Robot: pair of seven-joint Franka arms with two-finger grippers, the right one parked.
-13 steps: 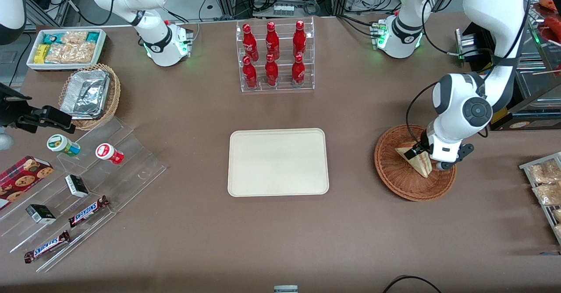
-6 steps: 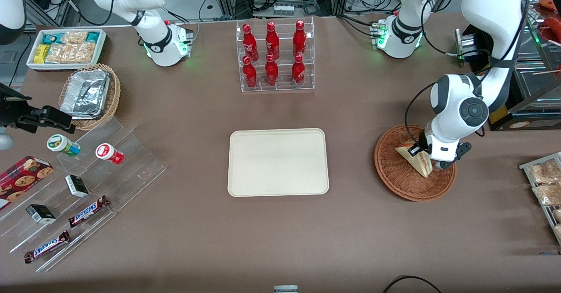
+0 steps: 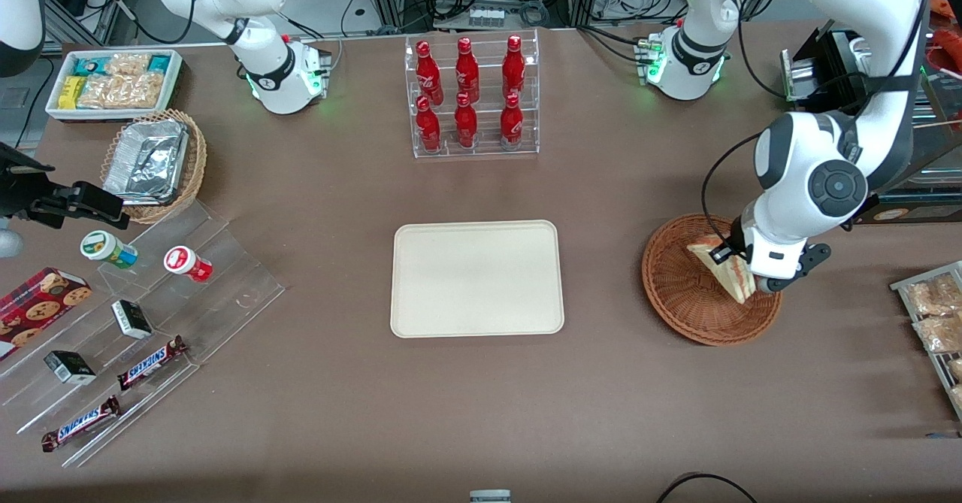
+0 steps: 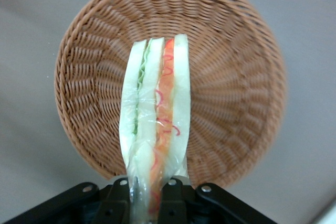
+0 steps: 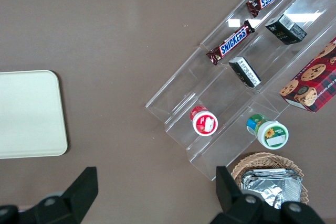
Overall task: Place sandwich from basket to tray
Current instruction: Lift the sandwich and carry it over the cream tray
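got my gripper (image 4: 149, 195) clamped on the sandwich (image 4: 155, 114) over the basket (image 4: 231, 93), only readable labels are the Snickers bars (image 3: 150, 363)

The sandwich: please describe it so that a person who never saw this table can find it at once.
Look toward the working arm's end of the table for the round reddish-brown basket. Above it the gripper is shut on the sandwich, a clear-wrapped wedge of pale bread. Its red and green filling layers set it apart from the bagged beige snacks nearby.
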